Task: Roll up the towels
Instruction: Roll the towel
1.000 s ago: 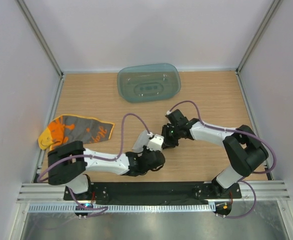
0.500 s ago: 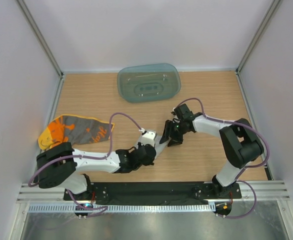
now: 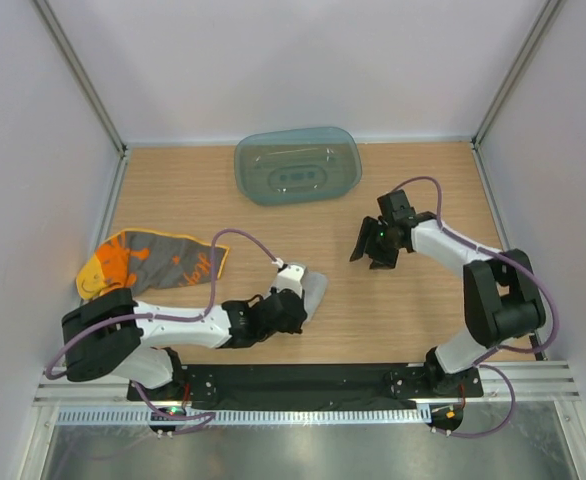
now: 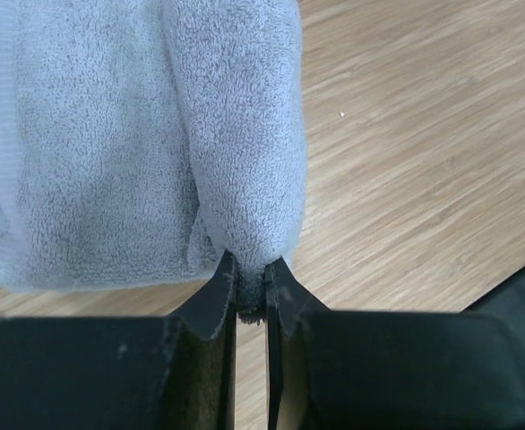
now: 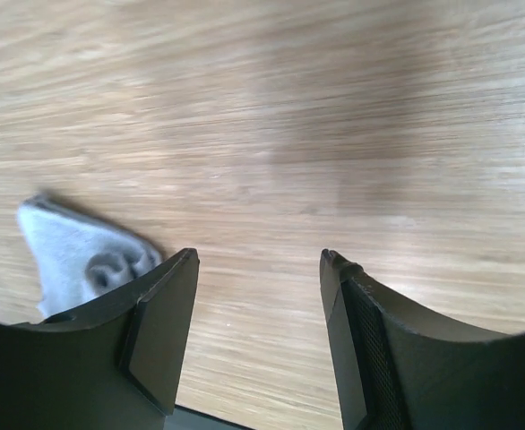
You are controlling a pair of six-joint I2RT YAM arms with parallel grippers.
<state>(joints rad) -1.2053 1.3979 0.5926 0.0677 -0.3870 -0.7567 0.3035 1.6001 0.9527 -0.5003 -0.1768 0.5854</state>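
**Left clamped on grey towel, right open and empty**

Left pincer [image 4: 251, 279]: jaws almost together, pinching a fold at the edge of the small plain grey terry towel [image 4: 110, 152]. The towel is bunched ahead of my fingers (roll or plain fold, can't tell from these views). It lies on the light wooden tabletop [image 3: 423, 190], front centre.

Right pincer [image 3: 372, 248]: jaws well apart, nothing between them, only wood grain below. It sits right of centre, well apart from the grey towel. My right wrist view catches one grey corner low on the left, past my left finger.

Dark grey towel with orange cartoon print [image 3: 148, 258]: spread at the table's left edge, close to the side wall.

In the way: my left arm lies low along the front edge, just in front of that towel. Its purple cable [image 3: 235, 238] arches up beside the towel's right end.

Translucent teal plastic tray [image 3: 345, 145]: back centre near the rear wall, well apart from both towels and both pincers.
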